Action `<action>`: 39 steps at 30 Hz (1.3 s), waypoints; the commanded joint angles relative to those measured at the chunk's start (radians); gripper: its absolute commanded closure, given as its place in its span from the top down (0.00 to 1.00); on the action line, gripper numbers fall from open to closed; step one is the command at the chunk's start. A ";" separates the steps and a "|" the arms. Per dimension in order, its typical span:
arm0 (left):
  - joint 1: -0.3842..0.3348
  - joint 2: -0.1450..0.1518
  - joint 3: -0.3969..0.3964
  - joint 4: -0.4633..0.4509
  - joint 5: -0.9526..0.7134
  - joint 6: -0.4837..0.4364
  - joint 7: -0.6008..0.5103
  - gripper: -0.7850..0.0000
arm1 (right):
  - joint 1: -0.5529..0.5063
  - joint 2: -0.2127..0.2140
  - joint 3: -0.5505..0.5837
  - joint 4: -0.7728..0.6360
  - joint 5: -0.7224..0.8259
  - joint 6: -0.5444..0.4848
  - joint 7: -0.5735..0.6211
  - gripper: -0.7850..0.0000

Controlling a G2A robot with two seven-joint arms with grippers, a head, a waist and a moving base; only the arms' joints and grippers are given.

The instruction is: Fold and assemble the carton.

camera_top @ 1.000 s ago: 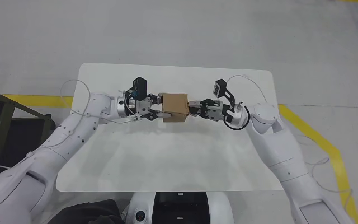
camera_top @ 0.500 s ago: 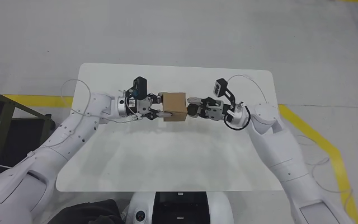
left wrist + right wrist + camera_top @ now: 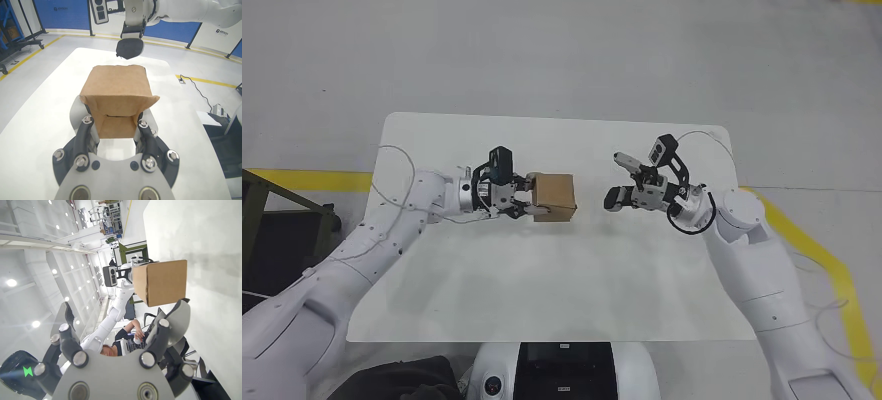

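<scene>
You've carton (image 3: 555, 194) over mid-tabletop (image 3: 542, 290), left claw (image 3: 524, 197) clasping its left end; right claw (image 3: 615, 180) off to its right, apart.

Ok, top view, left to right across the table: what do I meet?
Left gripper → the carton it grips → bare strip of table → right gripper, open, apart from the carton.

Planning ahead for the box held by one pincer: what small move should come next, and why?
Probably open the left pincer to let the box go onto the table: the left pincer grips the open end, whose flap juts out unfolded, so it cannot fold that while holding on there.
</scene>
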 commanded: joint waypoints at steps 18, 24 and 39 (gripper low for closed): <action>-0.066 -0.116 0.096 0.321 0.243 0.110 0.237 1.00 | -0.044 0.016 0.033 -0.054 -0.025 -0.029 -0.003 1.00; -0.076 -0.111 0.069 0.360 0.251 0.098 0.300 1.00 | -0.034 0.016 0.023 -0.048 -0.025 -0.029 0.010 1.00; 0.036 0.057 -0.156 0.081 0.116 -0.021 0.306 1.00 | 0.008 0.043 0.049 -0.016 -0.338 -0.152 -0.043 1.00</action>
